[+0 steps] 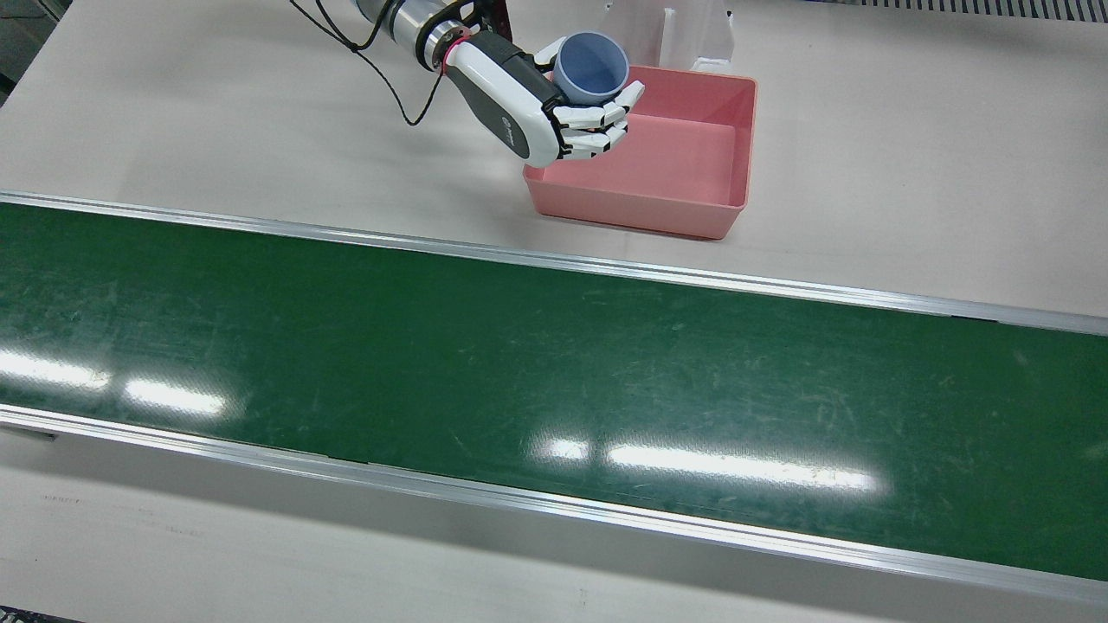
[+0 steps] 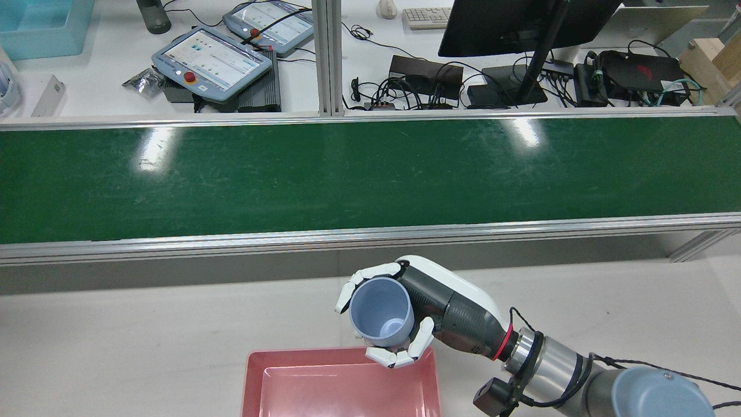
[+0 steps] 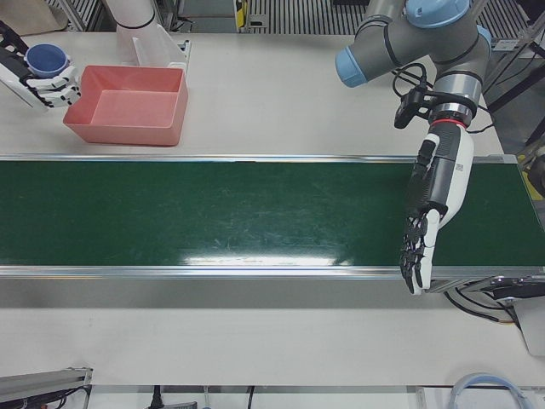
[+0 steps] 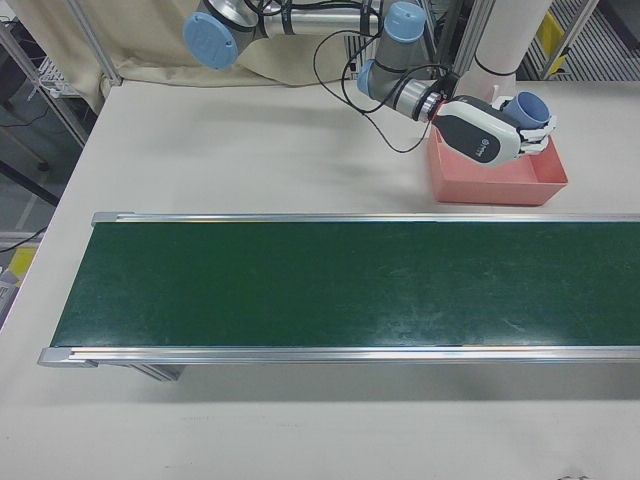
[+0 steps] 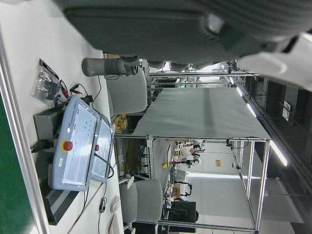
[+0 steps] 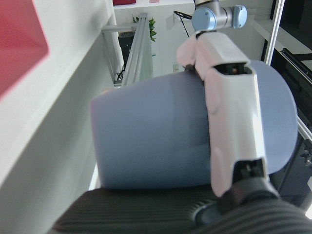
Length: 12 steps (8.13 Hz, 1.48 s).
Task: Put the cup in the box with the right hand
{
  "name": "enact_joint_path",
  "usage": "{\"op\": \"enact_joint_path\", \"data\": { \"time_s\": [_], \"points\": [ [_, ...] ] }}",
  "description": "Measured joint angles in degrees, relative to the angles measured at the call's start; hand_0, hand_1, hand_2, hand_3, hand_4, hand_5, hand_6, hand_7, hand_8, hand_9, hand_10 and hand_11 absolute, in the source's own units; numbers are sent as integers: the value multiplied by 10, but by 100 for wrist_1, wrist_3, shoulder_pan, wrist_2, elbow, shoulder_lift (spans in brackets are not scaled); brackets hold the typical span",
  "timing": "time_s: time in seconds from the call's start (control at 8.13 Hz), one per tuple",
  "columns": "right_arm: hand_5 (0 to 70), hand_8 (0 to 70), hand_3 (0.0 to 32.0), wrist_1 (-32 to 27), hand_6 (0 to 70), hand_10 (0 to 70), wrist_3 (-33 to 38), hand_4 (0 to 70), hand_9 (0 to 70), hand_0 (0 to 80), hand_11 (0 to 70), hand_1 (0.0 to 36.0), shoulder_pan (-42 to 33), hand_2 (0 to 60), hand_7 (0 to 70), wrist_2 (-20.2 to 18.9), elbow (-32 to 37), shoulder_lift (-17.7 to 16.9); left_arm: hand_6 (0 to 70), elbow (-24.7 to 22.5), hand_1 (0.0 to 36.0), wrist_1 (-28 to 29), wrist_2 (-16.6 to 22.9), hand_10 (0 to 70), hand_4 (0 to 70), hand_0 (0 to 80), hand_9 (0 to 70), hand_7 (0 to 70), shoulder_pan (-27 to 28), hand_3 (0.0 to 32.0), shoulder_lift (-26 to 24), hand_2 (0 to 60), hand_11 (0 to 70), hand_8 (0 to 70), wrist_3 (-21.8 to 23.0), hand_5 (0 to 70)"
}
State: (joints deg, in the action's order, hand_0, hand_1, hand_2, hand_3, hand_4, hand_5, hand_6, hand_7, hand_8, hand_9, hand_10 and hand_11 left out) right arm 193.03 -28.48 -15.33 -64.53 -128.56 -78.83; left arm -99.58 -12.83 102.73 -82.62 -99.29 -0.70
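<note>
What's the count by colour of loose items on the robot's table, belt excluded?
Blue: 1, the cup, held in the right hand
Pink: 1, the box, nothing in it
Total: 2

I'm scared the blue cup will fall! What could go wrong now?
1. The cup is held in the air by the right hand by the edge of the pink box, not its middle. If it is let go here, it might hit the rim and tumble onto the table.
2. The fingers wrap only part of the cup's side, so it could slip.
3. The box looks light; lowering the hand might bump its wall and push it.
</note>
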Motion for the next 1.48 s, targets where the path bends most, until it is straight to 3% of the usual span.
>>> {"op": "enact_joint_path", "data": {
  "time_s": [0.12, 0.25, 0.37, 0.49, 0.61, 0.74, 0.86, 1.48],
  "points": [
    [197, 548, 0, -16, 323, 415, -162, 92, 700, 592, 611, 360, 388, 600, 700, 223, 22, -5, 0, 0, 0, 0, 1, 0, 0, 0, 0, 0, 0, 0, 0, 0, 0, 0, 0, 0],
    [164, 426, 0, -32, 244, 317, -311, 47, 663, 586, 480, 360, 661, 600, 700, 377, 42, -16, 0, 0, 0, 0, -2, 0, 0, 0, 0, 0, 0, 0, -1, 0, 0, 0, 0, 0],
    [144, 289, 0, -43, 180, 227, -377, 7, 473, 581, 362, 360, 799, 600, 588, 443, 67, -34, 0, 0, 0, 0, -5, 0, 0, 0, 0, 0, 0, 0, -2, 0, 0, 0, 0, 0],
    [129, 186, 0, -53, 139, 139, -397, 0, 325, 587, 236, 360, 888, 600, 447, 467, 94, -63, 0, 0, 0, 0, -6, 0, 0, 0, 0, 0, 0, 0, -3, 0, 0, 0, 0, 0],
    [113, 86, 0, -59, 87, 75, -413, 0, 157, 632, 144, 356, 976, 335, 235, 477, 127, -69, 0, 0, 0, 3, -4, 0, 0, 0, 0, 0, 0, 0, -3, 0, 0, 0, 0, 0],
    [88, 11, 0, -65, 47, 27, -419, 0, 34, 620, 71, 292, 1033, 48, 83, 482, 160, -63, 0, 0, 0, 6, -4, 0, 0, 0, 0, 0, 0, 0, -3, 0, 0, 0, 0, 0],
    [74, 0, 0, -69, 34, 5, -421, 0, 1, 587, 36, 251, 1068, 0, 47, 484, 180, -55, 0, 0, 0, 5, -2, 0, 0, 0, 0, 0, 0, 0, -3, 0, 0, 0, 0, 0],
    [55, 0, 0, -73, 35, 0, -392, 0, 4, 531, 1, 202, 1102, 0, 90, 485, 184, -34, 0, 0, 0, 9, -5, 0, 0, 0, 0, 0, 0, 0, -3, 0, 0, 0, 0, 0]
  ]
}}
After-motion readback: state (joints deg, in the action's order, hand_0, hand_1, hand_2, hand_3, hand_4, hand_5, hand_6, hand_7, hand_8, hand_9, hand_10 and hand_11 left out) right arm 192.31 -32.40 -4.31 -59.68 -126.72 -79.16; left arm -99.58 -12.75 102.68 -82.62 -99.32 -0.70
